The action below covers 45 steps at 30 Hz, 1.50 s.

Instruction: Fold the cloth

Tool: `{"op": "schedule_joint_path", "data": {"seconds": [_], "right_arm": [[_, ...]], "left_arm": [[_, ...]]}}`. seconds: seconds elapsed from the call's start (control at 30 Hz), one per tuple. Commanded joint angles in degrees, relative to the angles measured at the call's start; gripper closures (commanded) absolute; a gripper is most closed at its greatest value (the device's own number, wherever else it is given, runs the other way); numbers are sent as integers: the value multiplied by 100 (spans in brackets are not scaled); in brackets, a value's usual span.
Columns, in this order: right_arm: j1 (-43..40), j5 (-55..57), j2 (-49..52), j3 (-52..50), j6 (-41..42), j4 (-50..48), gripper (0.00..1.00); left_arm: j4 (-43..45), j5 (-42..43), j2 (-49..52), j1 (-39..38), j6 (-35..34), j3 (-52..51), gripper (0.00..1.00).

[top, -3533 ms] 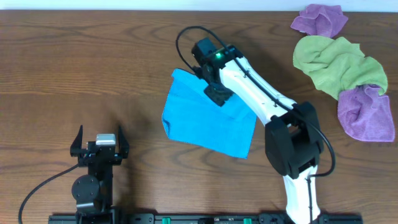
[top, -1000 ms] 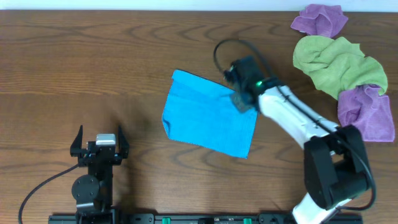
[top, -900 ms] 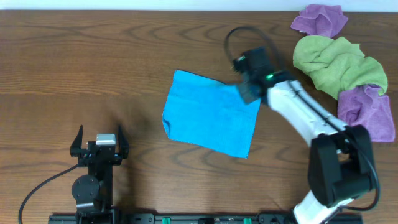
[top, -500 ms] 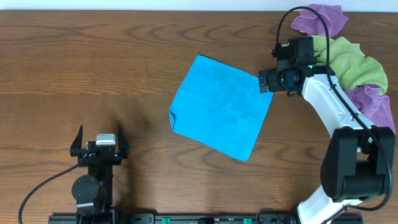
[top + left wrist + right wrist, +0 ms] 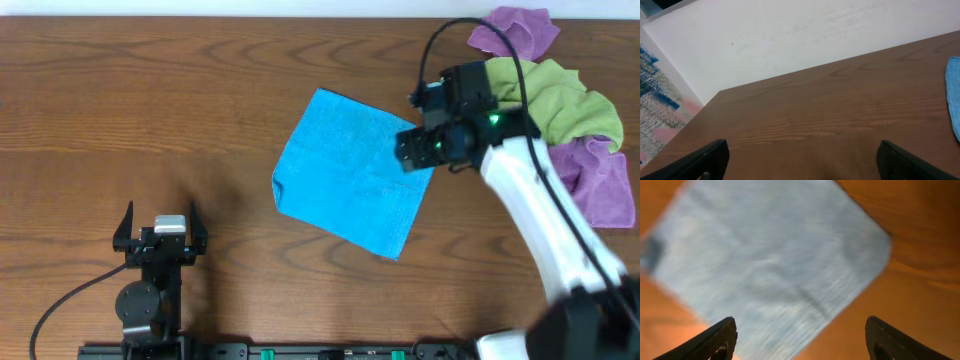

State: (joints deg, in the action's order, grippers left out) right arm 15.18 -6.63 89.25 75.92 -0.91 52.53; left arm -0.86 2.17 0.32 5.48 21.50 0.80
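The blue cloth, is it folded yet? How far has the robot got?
Done: the blue cloth lies spread flat on the table. In hand: the right pincer hovers open over its right corner, gripping nothing. Left: the folding itself, since no half lies over the other yet; the left pincer sits open, apart from the cloth.

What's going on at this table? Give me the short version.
The right claw is open and empty, hanging over the right corner of a blue cloth. The cloth lies spread out on the wooden table and no fold has been made in it yet. The left claw is parked at the near left, open, holding nothing. A green cloth and two purple cloths are bunched at the far right.
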Motion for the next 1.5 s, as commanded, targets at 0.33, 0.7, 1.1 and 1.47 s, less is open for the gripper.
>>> {"op": "schedule_joint_path", "data": {"seconds": [0.33, 0.7, 1.1, 1.47], "right_arm": [[2260, 953, -981, 109, 800, 1005, 13], [2796, 1432, -981, 90, 1054, 1434, 8], [2096, 949, -979, 87, 1088, 1606, 1], [1941, 317, -979, 87, 1113, 1491, 1]], "left_arm": [[-42, -26, -2, 17, 474, -52, 5], [-149, 2756, 0, 13, -1075, -50, 5], [415, 5031, -2, 13, -2402, -50, 5], [2109, 6214, -2, 13, -2667, -50, 5]]}}
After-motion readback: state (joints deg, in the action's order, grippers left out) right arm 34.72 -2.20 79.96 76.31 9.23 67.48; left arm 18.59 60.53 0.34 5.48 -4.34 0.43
